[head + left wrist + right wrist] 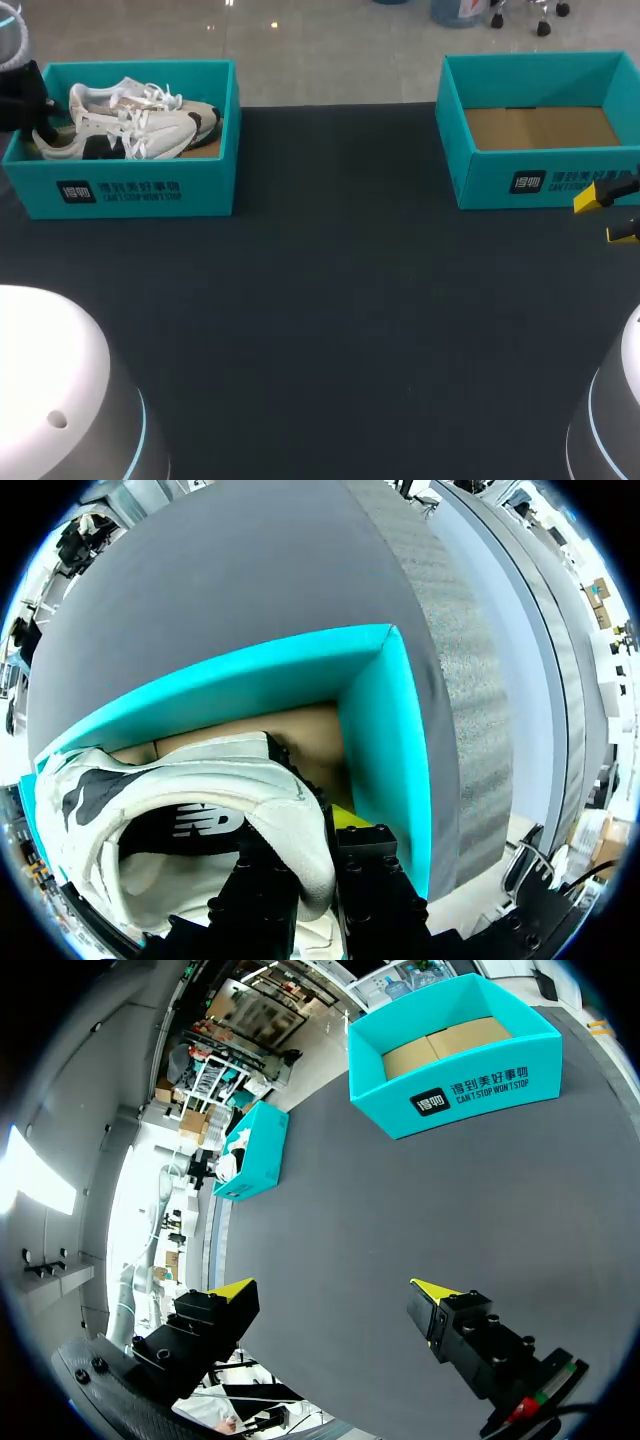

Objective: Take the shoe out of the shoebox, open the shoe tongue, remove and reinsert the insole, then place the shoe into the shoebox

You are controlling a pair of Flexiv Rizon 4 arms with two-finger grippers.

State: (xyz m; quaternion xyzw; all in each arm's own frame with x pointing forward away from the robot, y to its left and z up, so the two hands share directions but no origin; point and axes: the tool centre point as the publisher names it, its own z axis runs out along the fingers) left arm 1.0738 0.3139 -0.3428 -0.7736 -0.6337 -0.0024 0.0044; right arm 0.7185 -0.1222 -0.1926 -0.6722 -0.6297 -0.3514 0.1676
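Note:
A white sneaker [130,122] with dark patches lies in the left teal shoebox [130,192], laces up. My left gripper [22,100] is at the box's left end, at the shoe's heel. In the left wrist view the heel wall [290,830] stands between the two fingers of my left gripper [305,845], one inside the shoe and one outside with its yellow tip [346,816] showing, both pressed on it. The box's teal wall [385,750] rises just beside them. My right gripper [606,216] [333,1290] hangs open over the bare mat at the right edge.
A second teal shoebox [540,182] [455,1090] stands at the back right with only its cardboard floor showing, just beyond my right gripper. The left shoebox [255,1150] shows far off in the right wrist view. A dark mat [340,300] covers the table between the boxes.

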